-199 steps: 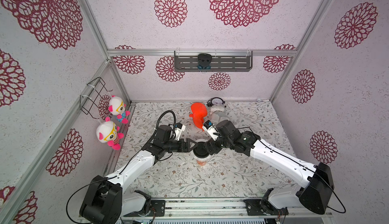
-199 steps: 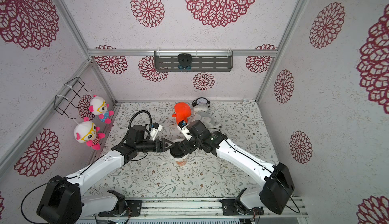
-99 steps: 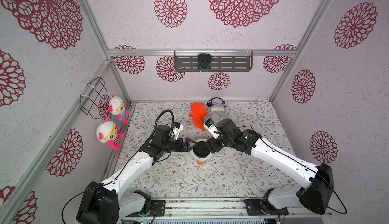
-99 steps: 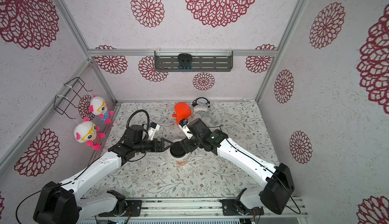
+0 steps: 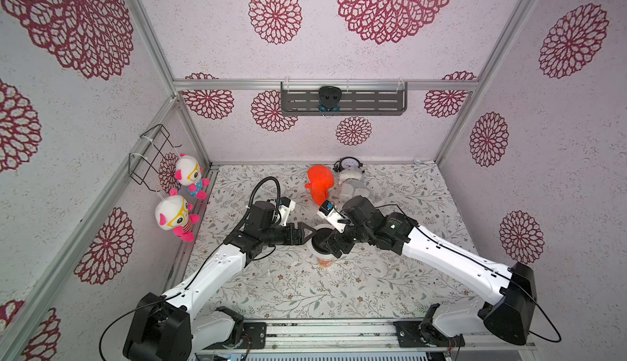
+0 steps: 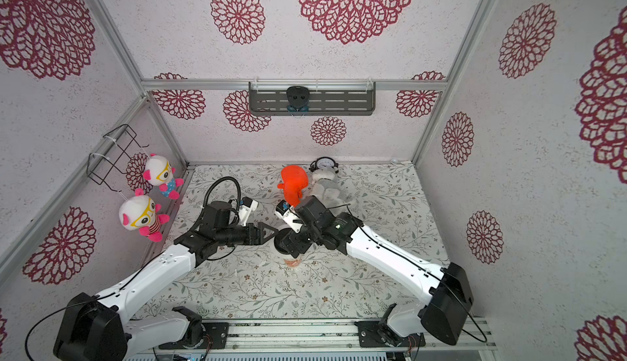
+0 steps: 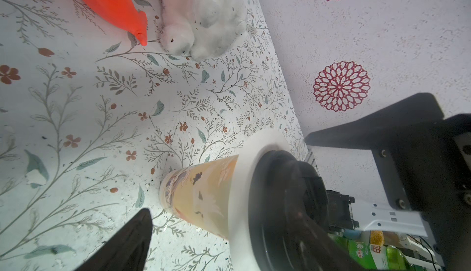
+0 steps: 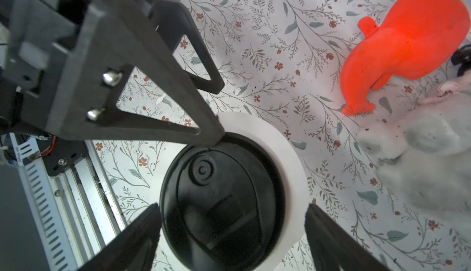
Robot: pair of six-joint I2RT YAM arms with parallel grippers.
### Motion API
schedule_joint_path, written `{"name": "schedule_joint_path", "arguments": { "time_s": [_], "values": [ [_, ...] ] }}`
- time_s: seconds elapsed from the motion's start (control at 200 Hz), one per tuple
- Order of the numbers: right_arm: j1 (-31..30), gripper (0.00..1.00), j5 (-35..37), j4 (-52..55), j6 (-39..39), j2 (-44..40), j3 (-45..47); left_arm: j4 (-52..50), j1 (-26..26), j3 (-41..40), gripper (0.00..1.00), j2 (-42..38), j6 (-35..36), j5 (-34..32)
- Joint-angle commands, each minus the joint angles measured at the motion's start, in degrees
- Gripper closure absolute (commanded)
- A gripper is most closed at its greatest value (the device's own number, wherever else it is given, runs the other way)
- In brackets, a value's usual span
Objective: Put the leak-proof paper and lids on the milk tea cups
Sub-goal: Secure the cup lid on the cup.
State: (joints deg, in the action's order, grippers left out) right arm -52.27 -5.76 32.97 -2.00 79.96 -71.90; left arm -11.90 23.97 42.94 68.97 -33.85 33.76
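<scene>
The milk tea cup (image 5: 326,263) (image 6: 293,263) stands upright mid-table, orange print on its side (image 7: 204,195). The leak-proof paper (image 8: 283,152) (image 7: 242,178) lies over its mouth, a white rim showing around a black round lid (image 8: 221,201) (image 5: 319,241) that sits on top. My right gripper (image 8: 233,221) (image 5: 334,245) hangs over the lid, open, its fingers (image 8: 323,231) apart from lid and paper on both sides. My left gripper (image 5: 305,235) (image 7: 229,231) reaches in from the left, open; one fingertip (image 8: 214,134) touches the lid's edge.
An orange toy (image 5: 320,182) and a grey plush (image 5: 353,189) lie just behind the cup, a small clock (image 5: 348,164) beyond them. Two plush dolls (image 5: 176,216) hang on the left wall. A rail (image 5: 325,332) runs along the table's front edge.
My right gripper's jaws have spread wider around the black lid. The left gripper has stayed beside the cup's top, and the cup has not moved.
</scene>
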Motion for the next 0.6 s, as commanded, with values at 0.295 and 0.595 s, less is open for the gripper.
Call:
{"name": "schedule_joint_path", "arguments": {
  "time_s": [0.295, 0.595],
  "values": [
    [-1.7, 0.07, 2.5, -1.1, -5.0, 2.1, -2.6, 1.3, -0.1, 0.7, 0.20, 1.1, 0.7, 1.2],
    [-1.8, 0.16, 4.4, 0.0, -5.4, 3.0, -3.2, 1.2, -0.2, 0.7, 0.19, 1.3, 0.8, 1.3]
  ]
}}
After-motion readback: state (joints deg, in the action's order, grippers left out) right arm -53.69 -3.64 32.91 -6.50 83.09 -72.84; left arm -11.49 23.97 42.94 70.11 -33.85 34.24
